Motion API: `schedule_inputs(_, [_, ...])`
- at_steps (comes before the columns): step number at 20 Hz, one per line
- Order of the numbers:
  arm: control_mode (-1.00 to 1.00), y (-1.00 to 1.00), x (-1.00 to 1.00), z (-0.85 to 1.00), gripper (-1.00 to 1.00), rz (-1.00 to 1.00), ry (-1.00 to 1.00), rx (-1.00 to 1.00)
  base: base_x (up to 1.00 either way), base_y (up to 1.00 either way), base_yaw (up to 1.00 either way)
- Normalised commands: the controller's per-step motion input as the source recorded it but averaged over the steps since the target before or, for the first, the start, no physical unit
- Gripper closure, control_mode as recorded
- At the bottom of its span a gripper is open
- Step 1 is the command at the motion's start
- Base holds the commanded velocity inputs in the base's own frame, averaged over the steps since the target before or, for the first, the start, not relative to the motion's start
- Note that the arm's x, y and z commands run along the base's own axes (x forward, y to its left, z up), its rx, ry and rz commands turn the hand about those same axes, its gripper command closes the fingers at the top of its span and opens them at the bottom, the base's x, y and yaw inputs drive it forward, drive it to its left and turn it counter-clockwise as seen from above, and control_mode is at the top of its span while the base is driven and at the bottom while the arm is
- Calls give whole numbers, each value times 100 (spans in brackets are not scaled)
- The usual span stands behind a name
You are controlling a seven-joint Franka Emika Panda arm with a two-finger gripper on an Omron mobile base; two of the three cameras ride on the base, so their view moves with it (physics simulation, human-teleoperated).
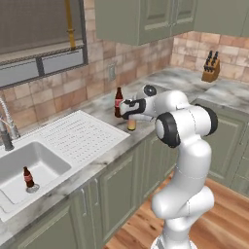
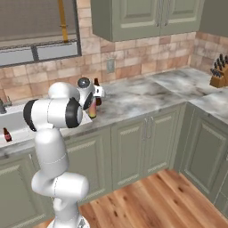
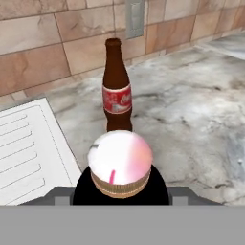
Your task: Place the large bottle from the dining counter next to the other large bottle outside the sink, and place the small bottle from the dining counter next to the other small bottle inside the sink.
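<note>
My gripper point(image 1: 131, 115) is shut on the large bottle point(image 1: 132, 124), gripping it near the top. Its orange-yellow lower body hangs below the hand point(image 2: 92, 110), at the marbled counter top just right of the ribbed drainboard point(image 1: 78, 136). The hand view looks down on the bottle's white-pink top point(image 3: 120, 162). The other large bottle point(image 3: 116, 91), dark brown with a red label, stands upright just behind it point(image 1: 118, 101), a short gap apart. The other small bottle point(image 1: 28, 177) stands inside the sink point(image 1: 46, 160). The dining counter and its small bottle are out of view.
A curved chrome tap point(image 1: 6, 127) rises at the sink's left. A knife block point(image 1: 210, 68) stands in the far right corner of the counter. A wall socket point(image 3: 134, 16) sits on the tiled backsplash behind the bottles. Bare marbled counter point(image 3: 191, 110) stretches to the right.
</note>
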Motion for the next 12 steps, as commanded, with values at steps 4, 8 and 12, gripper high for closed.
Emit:
schedule_inputs(4, [100,0,0,0,100,0,0,0,25,-1,10])
schedule_inputs(8, [100,0,0,0,100,0,0,0,24,0,5])
schedule_inputs(12, [100,0,0,0,100,0,0,0,28,-12,2])
